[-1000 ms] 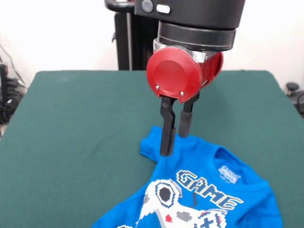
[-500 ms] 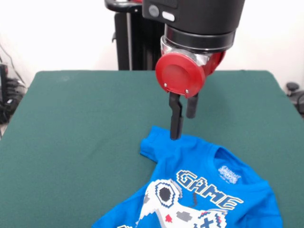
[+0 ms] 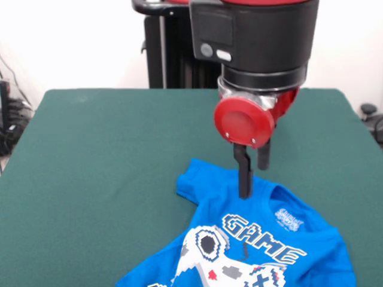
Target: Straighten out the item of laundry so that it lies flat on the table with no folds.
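Far left: a tangle of dark cables (image 3: 13, 122) beside the bench edge, against a white wall.

Bench (image 3: 96, 179): dark green cloth top, filling most of the front view; its left and far stretches carry nothing but the cloth.

Centre, lower half: the item of laundry (image 3: 209, 203), a bright blue T-shirt, lies on the bench toward the near right. One sleeve points left with its edge turned under in a small fold. A crease runs down from that sleeve toward the print. The collar sits just right of centre with a label inside it. Below the collar, the word "GAME" in pale outlined letters and a white pixel-style controller print with grey and red marks. The lower part of the shirt runs off the bottom edge, so the hem cannot be seen.

Centre right, above: black arm housing with a red round cap, coming down from the top. The gripper (image 3: 254, 178) hangs below the cap, its two black fingers set a small gap apart, nothing between them, jaws parted. The nearer fingertip (image 3: 245, 190) overlaps the shirt just left of the collar; contact with the fabric cannot be told.

Far right: a dark object (image 3: 370, 111) past the bench corner, too small to make out.
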Robot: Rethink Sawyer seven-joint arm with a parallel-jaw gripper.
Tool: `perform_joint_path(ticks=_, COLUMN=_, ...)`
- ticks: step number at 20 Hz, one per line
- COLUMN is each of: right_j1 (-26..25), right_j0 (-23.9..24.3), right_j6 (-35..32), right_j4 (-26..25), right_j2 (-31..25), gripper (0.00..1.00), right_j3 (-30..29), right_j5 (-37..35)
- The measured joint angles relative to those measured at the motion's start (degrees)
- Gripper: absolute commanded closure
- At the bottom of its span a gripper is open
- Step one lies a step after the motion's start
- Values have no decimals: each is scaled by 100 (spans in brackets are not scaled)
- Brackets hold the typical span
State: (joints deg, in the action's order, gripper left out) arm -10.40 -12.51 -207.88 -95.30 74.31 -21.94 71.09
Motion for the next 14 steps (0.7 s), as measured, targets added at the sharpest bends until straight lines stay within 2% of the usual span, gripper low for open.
perform_joint_path(ticks=7, right_j1=-184, right_j0=-99, right_j6=0, right_j4=-53, right_j2=-21, gripper=0, right_j3=-39, right_j5=-37)
perform_joint_path(ticks=14, right_j1=-560, right_j0=-233, right_j6=0, right_j4=-313, right_j2=3, gripper=0, right_j3=-96, right_j5=-37)
